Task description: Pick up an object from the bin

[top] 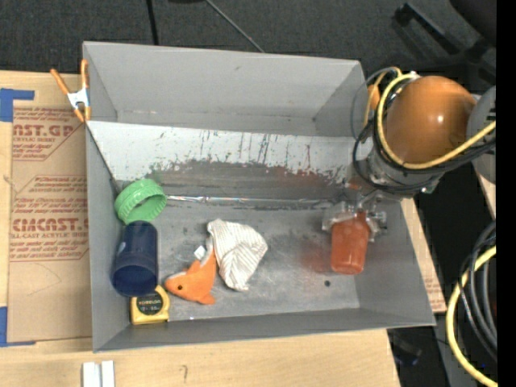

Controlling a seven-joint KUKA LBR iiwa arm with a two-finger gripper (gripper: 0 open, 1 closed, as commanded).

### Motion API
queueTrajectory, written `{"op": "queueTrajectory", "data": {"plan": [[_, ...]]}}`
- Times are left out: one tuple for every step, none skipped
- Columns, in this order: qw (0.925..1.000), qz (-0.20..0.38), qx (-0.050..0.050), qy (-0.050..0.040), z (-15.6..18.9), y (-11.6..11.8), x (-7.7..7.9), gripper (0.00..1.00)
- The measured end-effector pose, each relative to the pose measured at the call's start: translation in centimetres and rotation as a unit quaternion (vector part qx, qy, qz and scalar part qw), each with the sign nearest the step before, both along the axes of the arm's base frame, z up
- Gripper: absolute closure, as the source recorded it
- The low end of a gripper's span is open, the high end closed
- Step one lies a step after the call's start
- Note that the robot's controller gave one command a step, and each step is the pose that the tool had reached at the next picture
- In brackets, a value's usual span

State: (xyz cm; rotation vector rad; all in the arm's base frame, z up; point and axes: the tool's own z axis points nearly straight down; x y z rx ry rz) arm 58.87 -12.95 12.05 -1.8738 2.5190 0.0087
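The end effector [355, 219] grips the red block [349, 253], right of the cloth [239, 253]; lift it straight up, gently.

Dark carpeted floor [282, 14] behind, pale tabletop [242, 361] below.

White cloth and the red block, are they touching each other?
Apart. The camera view shows a stretch of bare grey bin floor between the white cloth and the red block.
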Motion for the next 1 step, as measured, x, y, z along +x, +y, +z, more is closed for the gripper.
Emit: {"op": "queueTrajectory", "data": {"plan": [[1.0000, -0.001, -0.002, -0.0019, 1.83, -0.20, 0.07, 1.00]]}}
